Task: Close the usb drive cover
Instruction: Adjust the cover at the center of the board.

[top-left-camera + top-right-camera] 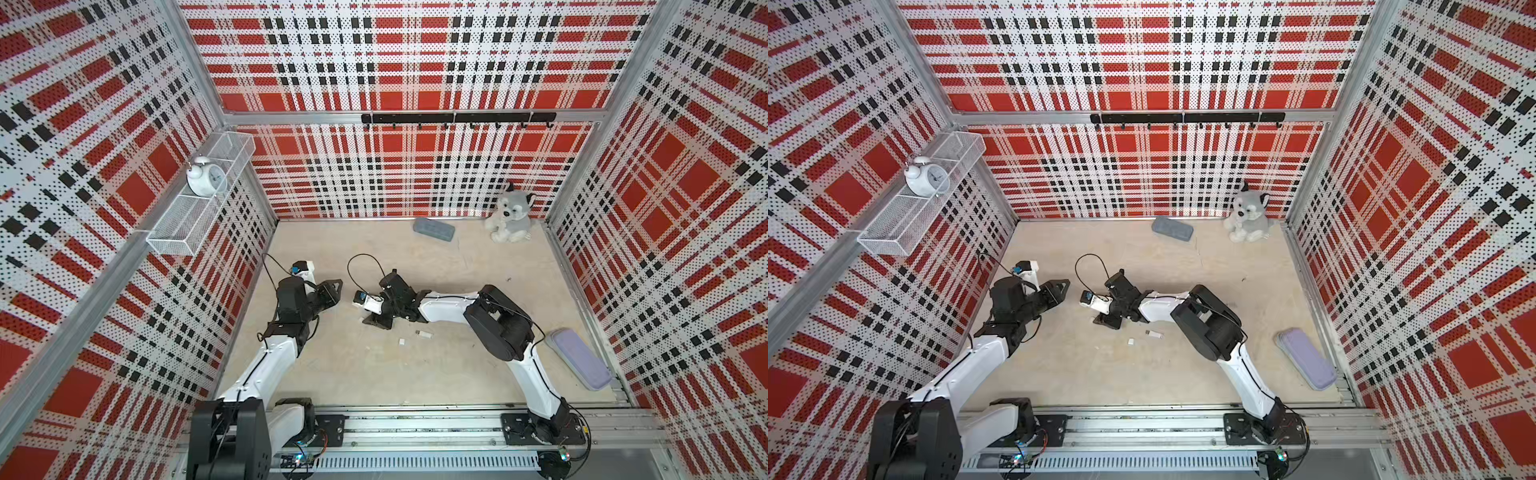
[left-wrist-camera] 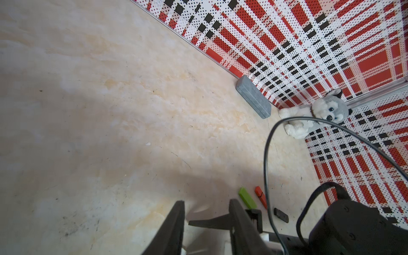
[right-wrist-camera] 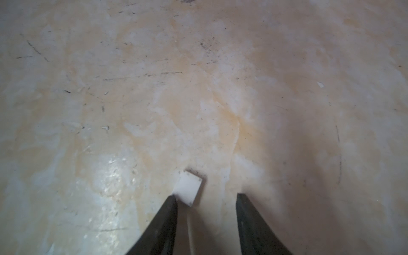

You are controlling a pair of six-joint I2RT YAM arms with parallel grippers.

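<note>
Starting leftmost, we see our left gripper (image 1: 337,289) partly open, holding nothing. Our right gripper (image 3: 206,196) points down at the table (image 1: 457,374), jaws apart, one fingertip (image 3: 171,205) touching a small white piece (image 3: 188,187), unclamped. Rightward lie another white piece (image 1: 402,341) and the white usb drive (image 1: 424,333), plug uncovered.

Both top views are bright, evenly lit from above and sharp, the plaid walls (image 1: 83,166) bowing toward the edges and soft shadows lying on the table (image 1: 374,374) under the arms (image 1: 511,328). The left wrist view is crisp, with one broad shadow across the table. The right wrist view is dimmer and soft, dark at its corners, with a pale glare patch and the black fingers (image 3: 163,225) of the right gripper (image 3: 206,195) out of focus.
</note>
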